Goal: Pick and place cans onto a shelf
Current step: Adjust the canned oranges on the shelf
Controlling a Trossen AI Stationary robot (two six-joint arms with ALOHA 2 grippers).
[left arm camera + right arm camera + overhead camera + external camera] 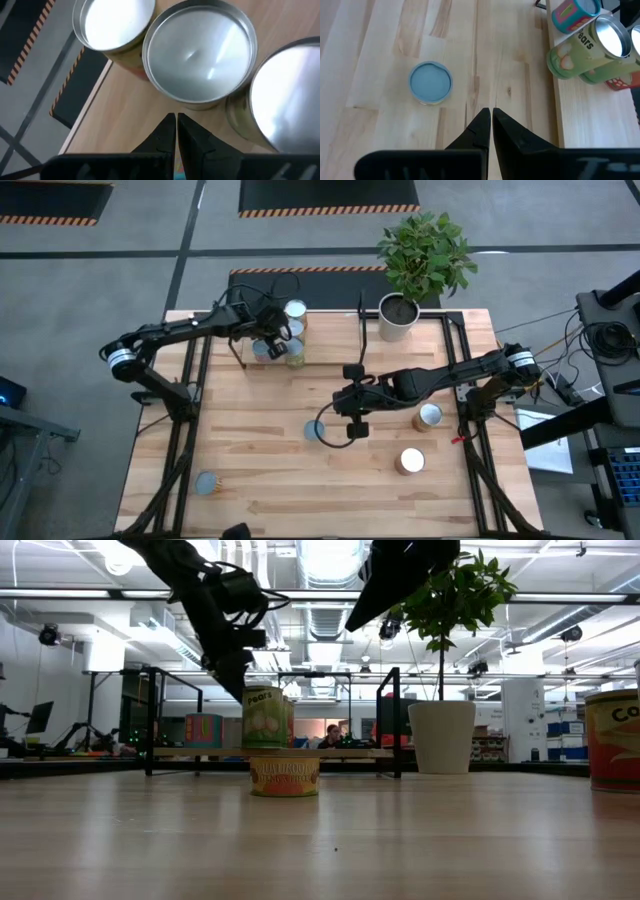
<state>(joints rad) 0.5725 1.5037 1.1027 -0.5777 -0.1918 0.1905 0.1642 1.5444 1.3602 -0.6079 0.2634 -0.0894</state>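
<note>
At counter's far edge, left tool (176, 125), pressed together, empty, hovers over shelved cans (202, 52); descending risks toppling them.

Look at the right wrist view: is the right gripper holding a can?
No. The right gripper is shut on nothing above bare table, with the blue-topped can standing apart from it.

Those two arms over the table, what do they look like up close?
Both are slim, dark, jointed arms with loose black cables, each with a silvery ring at its outer end. The left tool and right tool each end in two black, tapering fingers.
</note>
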